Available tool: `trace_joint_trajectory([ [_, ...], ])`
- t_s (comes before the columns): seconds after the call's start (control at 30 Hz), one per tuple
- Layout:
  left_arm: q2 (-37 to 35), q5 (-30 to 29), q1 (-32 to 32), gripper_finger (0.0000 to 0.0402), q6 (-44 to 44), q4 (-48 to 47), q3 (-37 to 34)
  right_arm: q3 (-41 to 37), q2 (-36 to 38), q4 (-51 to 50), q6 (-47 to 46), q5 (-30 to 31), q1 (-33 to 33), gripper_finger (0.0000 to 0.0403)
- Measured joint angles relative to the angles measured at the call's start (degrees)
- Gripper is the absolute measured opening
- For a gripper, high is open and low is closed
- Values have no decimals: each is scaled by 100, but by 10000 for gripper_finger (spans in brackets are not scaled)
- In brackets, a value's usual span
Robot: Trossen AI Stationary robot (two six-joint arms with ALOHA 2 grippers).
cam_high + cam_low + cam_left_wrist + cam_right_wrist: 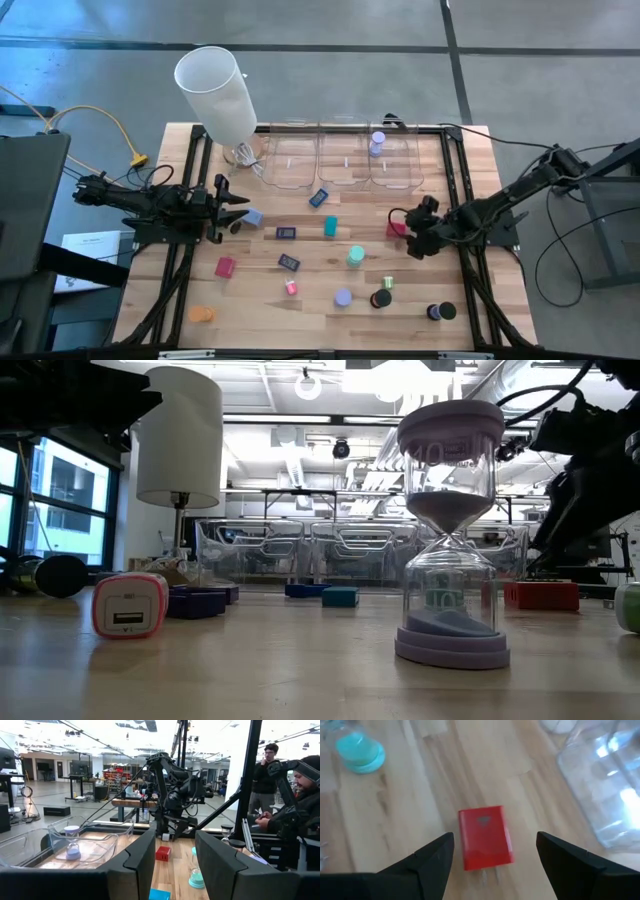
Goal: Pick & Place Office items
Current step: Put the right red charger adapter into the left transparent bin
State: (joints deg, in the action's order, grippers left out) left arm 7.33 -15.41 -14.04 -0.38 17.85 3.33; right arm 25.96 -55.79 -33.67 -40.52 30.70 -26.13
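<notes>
Open right jaws, glossy red block (pixel 485 837)

Three clear bins (pixel 343 160), one white cylinder (pixel 217 92), roughly fifteen small items (pixel 330 227).

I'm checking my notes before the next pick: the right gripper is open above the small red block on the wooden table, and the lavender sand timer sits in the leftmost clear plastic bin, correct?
Not quite. The right gripper is open above the small red block on the wooden table, but the lavender sand timer sits in the rightmost clear plastic bin, not the leftmost. The high view shows this.
</notes>
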Motion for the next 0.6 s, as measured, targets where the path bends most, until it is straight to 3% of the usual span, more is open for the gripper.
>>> trace_joint_trajectory([
  [0.47, 0, -1, 0, 136, 0, 0, 0, 0, -681, 327, 20, 27, 19, 274],
  [0.6, 0, -1, 0, 136, 1, 0, 0, 0, -930, 407, -6, -230, 255, 274],
])
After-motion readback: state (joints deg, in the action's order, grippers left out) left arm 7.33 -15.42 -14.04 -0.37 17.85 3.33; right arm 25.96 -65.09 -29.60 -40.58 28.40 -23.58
